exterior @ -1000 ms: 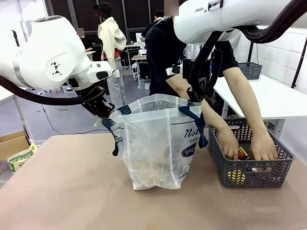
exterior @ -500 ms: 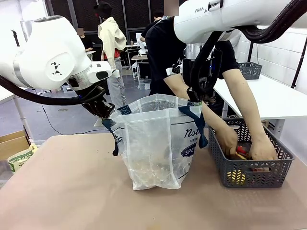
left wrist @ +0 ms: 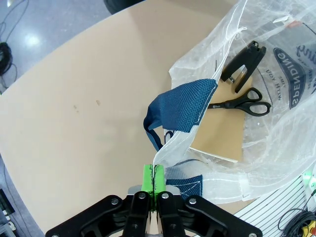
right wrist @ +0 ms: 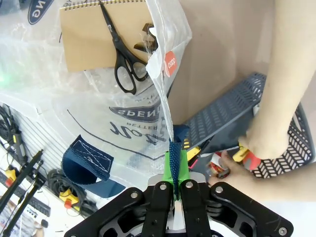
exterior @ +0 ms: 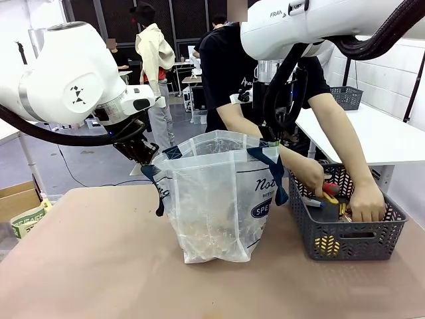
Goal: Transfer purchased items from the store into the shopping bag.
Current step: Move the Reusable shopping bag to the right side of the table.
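The left gripper (left wrist: pixel 154 175) and right gripper (right wrist: pixel 177 163) each pinch opposite rims of the translucent clear plastic shopping bag (exterior: pixel 219 199), mid-table (exterior: pixel 93 266), with its mouth held open. Just to its right, by the table's right edge, sits the dark grey lattice plastic basket (exterior: pixel 345 242). A person's hand (exterior: pixel 311 178) holds a small red-and-yellow item (exterior: pixel 330 191) over it, so the bag's mouth lies leftward and higher.

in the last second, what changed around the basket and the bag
The person's hand nearer the shopping bag rose out of the basket, now gripping red and yellow items that it lifted toward the bag. The other hand stayed down in the basket. The left end effector and right end effector stayed shut on the shopping bag's rim, holding it open.
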`<state>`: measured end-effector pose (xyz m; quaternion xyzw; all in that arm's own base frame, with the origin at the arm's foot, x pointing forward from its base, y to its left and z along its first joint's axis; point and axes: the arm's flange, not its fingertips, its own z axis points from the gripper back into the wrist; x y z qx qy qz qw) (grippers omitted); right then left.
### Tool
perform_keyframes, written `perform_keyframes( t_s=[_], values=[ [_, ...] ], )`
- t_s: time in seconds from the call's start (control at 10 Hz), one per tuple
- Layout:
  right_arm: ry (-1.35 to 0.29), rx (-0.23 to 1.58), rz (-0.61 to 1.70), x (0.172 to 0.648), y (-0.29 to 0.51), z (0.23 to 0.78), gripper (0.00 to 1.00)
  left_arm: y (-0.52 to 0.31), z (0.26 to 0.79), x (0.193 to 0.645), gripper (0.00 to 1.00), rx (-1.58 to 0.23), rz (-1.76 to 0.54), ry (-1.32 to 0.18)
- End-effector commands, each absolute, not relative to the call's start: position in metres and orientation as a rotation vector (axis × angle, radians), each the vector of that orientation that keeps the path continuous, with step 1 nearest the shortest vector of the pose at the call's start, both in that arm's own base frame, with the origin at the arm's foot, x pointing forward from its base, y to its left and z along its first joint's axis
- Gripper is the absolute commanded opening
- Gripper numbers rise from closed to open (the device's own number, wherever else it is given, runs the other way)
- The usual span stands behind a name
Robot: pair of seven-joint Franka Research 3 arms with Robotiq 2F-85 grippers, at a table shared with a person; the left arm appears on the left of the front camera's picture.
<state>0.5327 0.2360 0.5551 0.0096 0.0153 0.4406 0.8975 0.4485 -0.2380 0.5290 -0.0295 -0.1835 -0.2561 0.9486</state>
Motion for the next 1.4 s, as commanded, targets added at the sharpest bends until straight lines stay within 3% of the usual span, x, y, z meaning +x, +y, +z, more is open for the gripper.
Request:
perform_keyframes(
  t_s=[0.0,1.3],
  values=[
    [0.032,0.019,0.913,0.5328,0.2358,0.5545,0.00,-0.2375,0.5287,0.4482,0.00,-0.059,-0.521,-0.374],
    [0.032,0.019,0.913,0.5328,0.2358,0.5545,0.00,-0.2375,0.5287,0.4482,0.00,-0.059,-0.521,-0.374]
  ],
)
